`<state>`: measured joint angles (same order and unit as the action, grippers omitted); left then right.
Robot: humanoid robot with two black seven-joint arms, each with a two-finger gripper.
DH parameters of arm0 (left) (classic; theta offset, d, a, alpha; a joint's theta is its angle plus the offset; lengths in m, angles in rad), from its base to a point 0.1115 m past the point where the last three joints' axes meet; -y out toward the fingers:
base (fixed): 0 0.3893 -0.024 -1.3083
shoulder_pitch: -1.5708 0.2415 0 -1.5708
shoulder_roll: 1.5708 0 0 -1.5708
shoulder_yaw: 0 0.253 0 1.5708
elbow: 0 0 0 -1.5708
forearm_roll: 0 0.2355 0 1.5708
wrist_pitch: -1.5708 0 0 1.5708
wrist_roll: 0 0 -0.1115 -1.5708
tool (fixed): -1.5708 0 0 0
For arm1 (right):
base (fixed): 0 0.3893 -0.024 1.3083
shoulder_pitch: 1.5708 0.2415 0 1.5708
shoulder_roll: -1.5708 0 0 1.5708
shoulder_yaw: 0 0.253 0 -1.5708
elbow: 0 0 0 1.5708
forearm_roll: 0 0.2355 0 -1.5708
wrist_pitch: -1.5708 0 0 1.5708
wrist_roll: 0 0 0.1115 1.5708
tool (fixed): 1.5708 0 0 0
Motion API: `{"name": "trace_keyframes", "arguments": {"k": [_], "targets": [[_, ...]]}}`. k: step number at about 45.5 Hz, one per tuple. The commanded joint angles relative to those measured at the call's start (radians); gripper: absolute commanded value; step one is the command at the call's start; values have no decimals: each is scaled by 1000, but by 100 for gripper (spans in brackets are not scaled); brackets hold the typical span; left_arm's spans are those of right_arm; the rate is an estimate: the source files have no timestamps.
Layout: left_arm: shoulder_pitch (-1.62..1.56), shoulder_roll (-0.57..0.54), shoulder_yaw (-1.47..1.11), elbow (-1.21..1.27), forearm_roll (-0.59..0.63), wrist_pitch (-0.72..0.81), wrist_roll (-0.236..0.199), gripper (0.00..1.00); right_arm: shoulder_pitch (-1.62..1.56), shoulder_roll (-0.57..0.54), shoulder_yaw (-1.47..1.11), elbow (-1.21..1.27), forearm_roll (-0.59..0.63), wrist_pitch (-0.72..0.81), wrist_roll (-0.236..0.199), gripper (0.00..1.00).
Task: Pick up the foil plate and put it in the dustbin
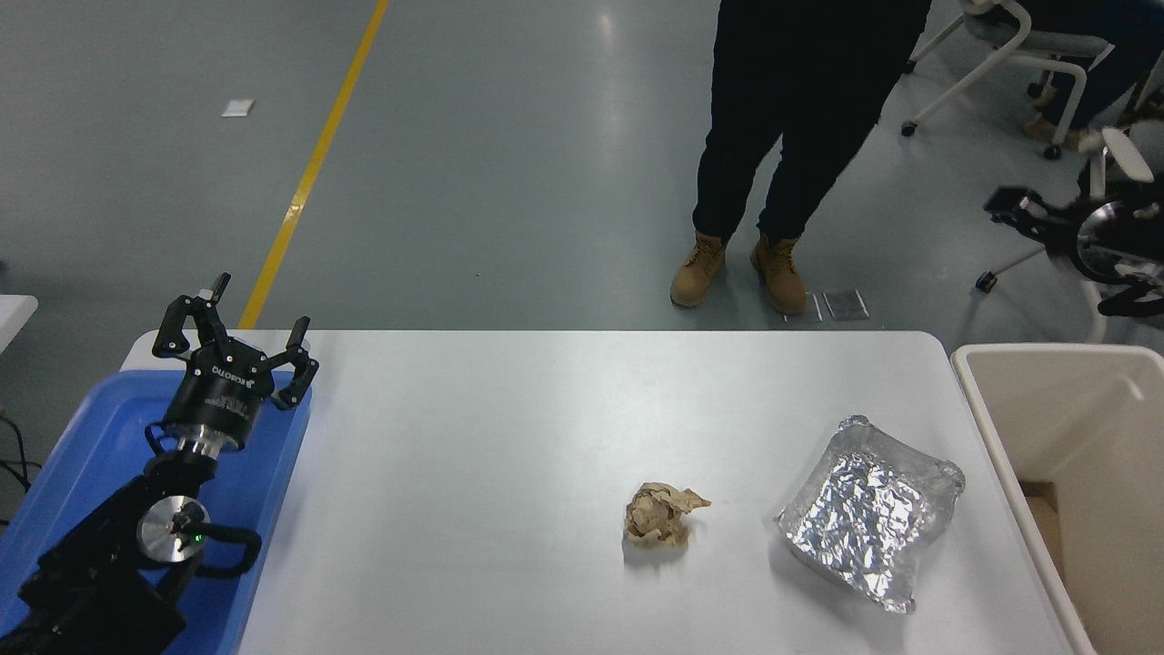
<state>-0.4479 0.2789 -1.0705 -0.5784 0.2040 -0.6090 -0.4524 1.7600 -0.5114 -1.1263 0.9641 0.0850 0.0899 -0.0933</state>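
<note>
Broad white table (509,437) filling the lower half of the view, rounded at its far corners. Cream-beige dustbin (996,400) just off the table's right edge, deep and smooth-walled, its thick rim level with the tabletop. Shallow blue tray (100,428) at the table's left end. Person (800,136) standing on the grey floor beyond the far edge, dark trousers and tan boots visible. Left arm parked at the lower left over the blue tray, its left gripper (238,318) pointing away from the camera with fingers spread apart, holding nothing. Right gripper (1018,207) high at the right edge, above the floor beyond the dustbin, well apart from the table; blurred, so cannot tell whether its fingers are apart or together. Foil plate (864,514) flat on the table near the right end, close to the dustbin but not touching it, shiny and crinkled, raised rim up, turned at an angle to the table edge. Crumpled brown paper ball (659,516) on the table to the left of the foil plate, clearly apart from it.
</note>
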Motion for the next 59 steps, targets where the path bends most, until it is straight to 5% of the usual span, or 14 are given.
{"name": "trace_keyframes", "arguments": {"k": [1,32,59], "targets": [[0,0,0,0,0,0,0,98,354,7,-128,359,1,155,-2,100],[0,2,0,0,0,2,0,98,782,16,-130,596,1,534,-2,100],[0,0,0,0,0,2,0,98,596,17,-147,570,-4,512,0,100]]}}
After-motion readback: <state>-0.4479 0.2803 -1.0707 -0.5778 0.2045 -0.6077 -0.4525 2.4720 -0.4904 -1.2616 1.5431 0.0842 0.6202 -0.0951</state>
